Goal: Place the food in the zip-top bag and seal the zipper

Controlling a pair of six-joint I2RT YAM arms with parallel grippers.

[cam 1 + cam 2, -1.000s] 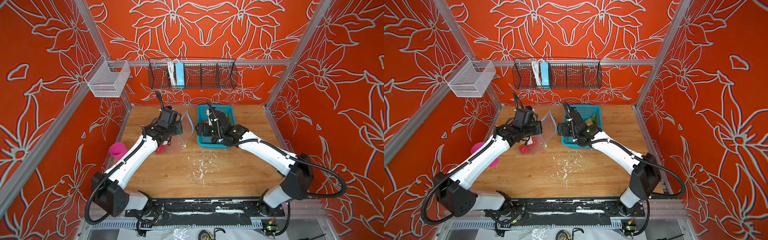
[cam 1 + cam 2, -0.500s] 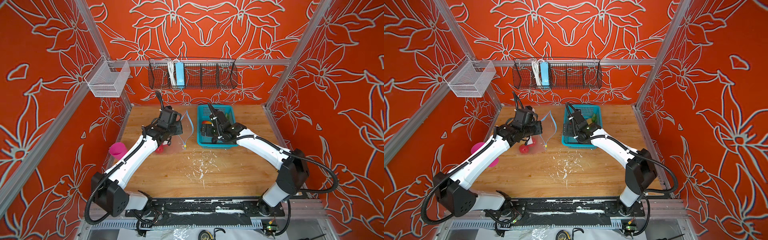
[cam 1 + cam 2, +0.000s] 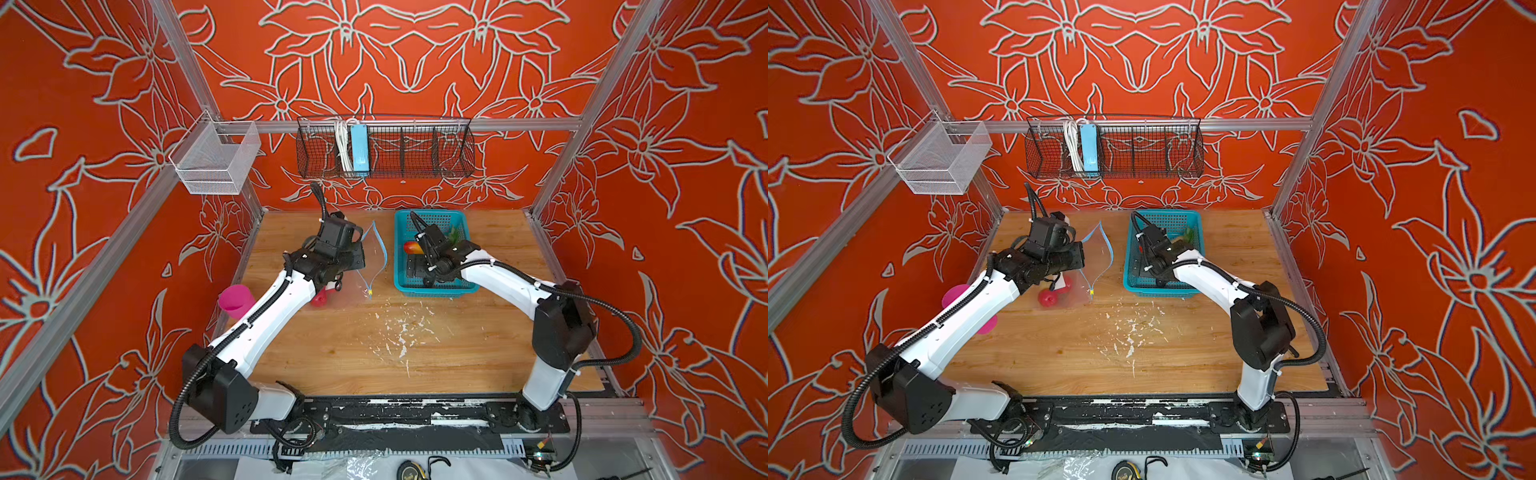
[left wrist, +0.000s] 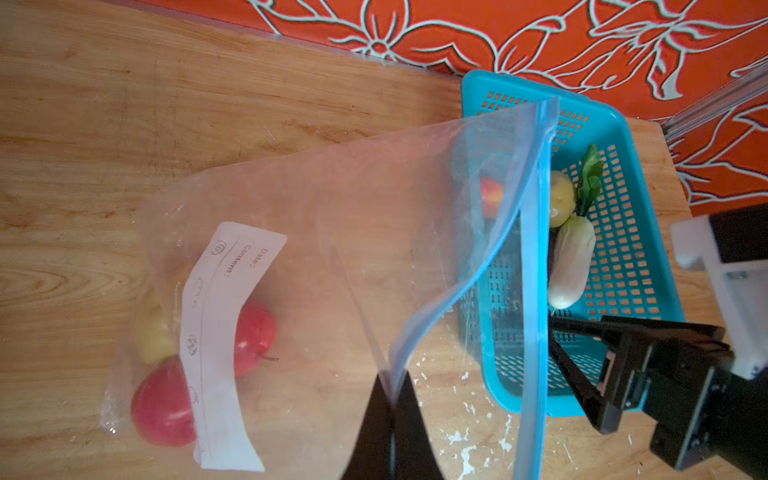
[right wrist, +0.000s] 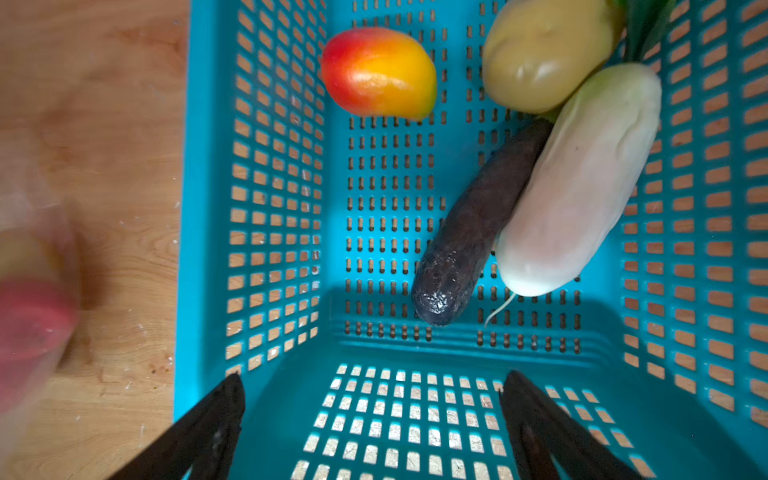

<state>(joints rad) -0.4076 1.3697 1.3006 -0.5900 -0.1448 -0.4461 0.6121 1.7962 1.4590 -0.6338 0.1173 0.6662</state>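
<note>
We see the left gripper (image 4: 392, 384) pinching one lip of the open bag (image 4: 332, 199) near the worktop's (image 4: 124, 104) back edge. Two apples (image 4: 253, 336) and a yellowish lump (image 4: 153, 332), likely food, lie inside. The right gripper (image 5: 374, 380), fingers spread, hangs over the basket (image 5: 208, 166) beside it, where eggplant (image 5: 469, 232), radish (image 5: 582, 178), potato (image 5: 540, 54) and red-yellow fruit (image 5: 378, 70) lie.

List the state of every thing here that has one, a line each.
zip-top bag, mouth open, apples and tan potato inside.
zipper, unsealed.
left gripper, shut on the zip-top bag's lifted lip.
teal basket, holding red-yellow fruit, other potato, eggplant, radish.
right gripper, open, empty, over the teal basket.
</note>
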